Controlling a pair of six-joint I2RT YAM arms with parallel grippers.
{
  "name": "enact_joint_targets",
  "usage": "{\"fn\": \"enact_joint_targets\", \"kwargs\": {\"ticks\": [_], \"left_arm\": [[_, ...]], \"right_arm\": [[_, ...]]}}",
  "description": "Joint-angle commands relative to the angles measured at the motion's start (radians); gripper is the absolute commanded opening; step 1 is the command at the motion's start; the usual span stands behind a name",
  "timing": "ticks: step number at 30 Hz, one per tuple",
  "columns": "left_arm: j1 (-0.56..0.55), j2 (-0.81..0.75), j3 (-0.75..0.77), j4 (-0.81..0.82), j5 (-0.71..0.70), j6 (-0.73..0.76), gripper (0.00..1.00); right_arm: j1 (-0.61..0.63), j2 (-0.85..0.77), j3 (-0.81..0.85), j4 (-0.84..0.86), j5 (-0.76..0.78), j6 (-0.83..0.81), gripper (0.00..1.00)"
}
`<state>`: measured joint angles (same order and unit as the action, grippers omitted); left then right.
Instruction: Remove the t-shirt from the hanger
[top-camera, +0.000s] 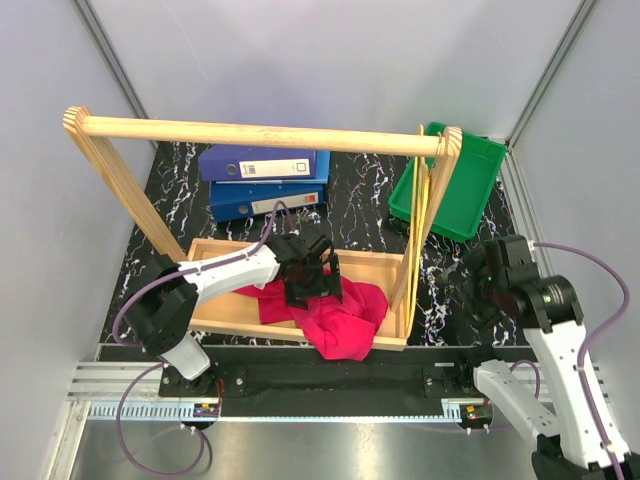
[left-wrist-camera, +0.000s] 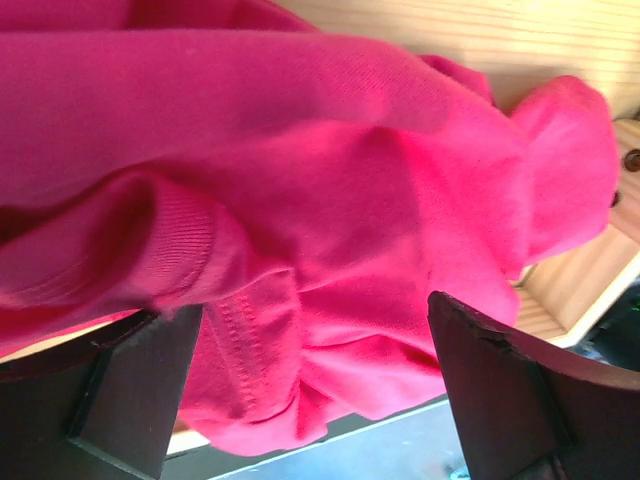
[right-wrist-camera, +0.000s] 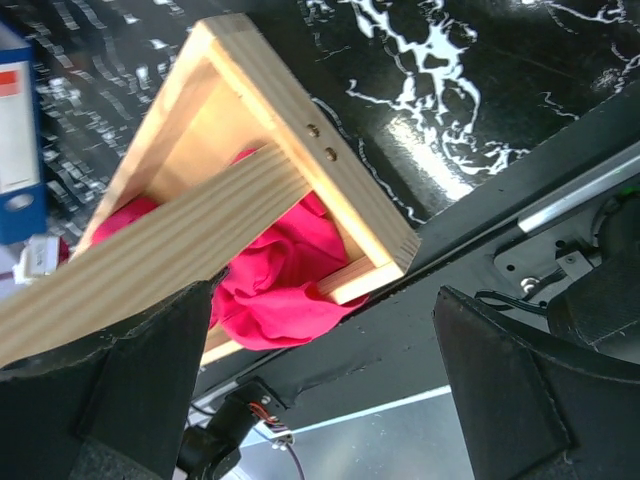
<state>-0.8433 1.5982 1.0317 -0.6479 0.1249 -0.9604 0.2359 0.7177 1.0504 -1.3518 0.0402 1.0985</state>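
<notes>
The job looks essentially done: the t-shirt lies crumpled in the wooden tray at lower centre. It is off the yellow hanger hanging at right. The left gripper is spread above the shirt, and the right gripper is spread and empty.

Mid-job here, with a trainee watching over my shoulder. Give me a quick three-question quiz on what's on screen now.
1. True or false: the t-shirt hangs from the rail on the hanger.
2. The left tool is: A) shut on the hanger, B) open above the t-shirt, C) out of view.
3. Fill in: the binders behind the wooden tray are ____.
Key: 1 false, it lies crumpled in the wooden tray; 2 B; 3 blue.
</notes>
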Motion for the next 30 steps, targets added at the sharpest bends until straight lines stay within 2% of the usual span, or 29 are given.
{"fn": "enact_joint_targets", "kwargs": {"ticks": [1, 7, 11, 12, 14, 15, 16, 17, 18, 20, 22, 25, 30], "left_arm": [[0.003, 0.023, -0.028, 0.106, 0.088, -0.046, 0.99], [0.006, 0.008, -0.09, 0.194, 0.11, -0.037, 0.86], [0.045, 0.032, -0.114, 0.237, 0.173, 0.006, 0.66], [0.053, 0.035, -0.116, 0.246, 0.197, 0.017, 0.51], [0.073, 0.034, -0.113, 0.251, 0.22, 0.05, 0.37], [0.078, 0.029, -0.107, 0.252, 0.248, 0.064, 0.21], [0.082, 0.025, -0.099, 0.249, 0.261, 0.08, 0.11], [0.09, 0.017, -0.07, 0.242, 0.275, 0.113, 0.03], [0.093, -0.003, -0.047, 0.203, 0.286, 0.127, 0.0], [0.102, -0.032, 0.037, 0.169, 0.301, 0.167, 0.0], [0.113, -0.075, 0.126, 0.156, 0.341, 0.173, 0.0], [0.133, -0.08, 0.25, 0.156, 0.38, 0.144, 0.0], [0.145, 0.0, 0.407, 0.217, 0.458, 0.02, 0.0]], "right_arm": [[0.005, 0.093, 0.054, -0.055, 0.059, -0.023, 1.0], [0.002, 0.192, 0.062, 0.045, 0.033, -0.032, 1.0], [-0.047, 0.268, 0.08, 0.115, -0.017, -0.09, 1.0], [-0.1, 0.285, 0.083, 0.126, -0.037, -0.109, 1.0], [-0.177, 0.33, 0.079, 0.178, -0.132, -0.17, 1.0], [-0.214, 0.342, 0.074, 0.203, -0.17, -0.196, 1.0], [-0.284, 0.371, 0.072, 0.23, -0.21, -0.227, 1.0], [-0.296, 0.39, 0.088, 0.284, -0.273, -0.289, 1.0], [-0.302, 0.411, 0.106, 0.305, -0.301, -0.326, 1.0], [-0.302, 0.483, 0.167, 0.351, -0.405, -0.412, 1.0], [-0.3, 0.547, 0.189, 0.411, -0.482, -0.428, 1.0], [-0.3, 0.609, 0.183, 0.52, -0.659, -0.433, 1.0], [-0.3, 0.66, 0.145, 0.706, -0.789, -0.48, 1.0]]}}
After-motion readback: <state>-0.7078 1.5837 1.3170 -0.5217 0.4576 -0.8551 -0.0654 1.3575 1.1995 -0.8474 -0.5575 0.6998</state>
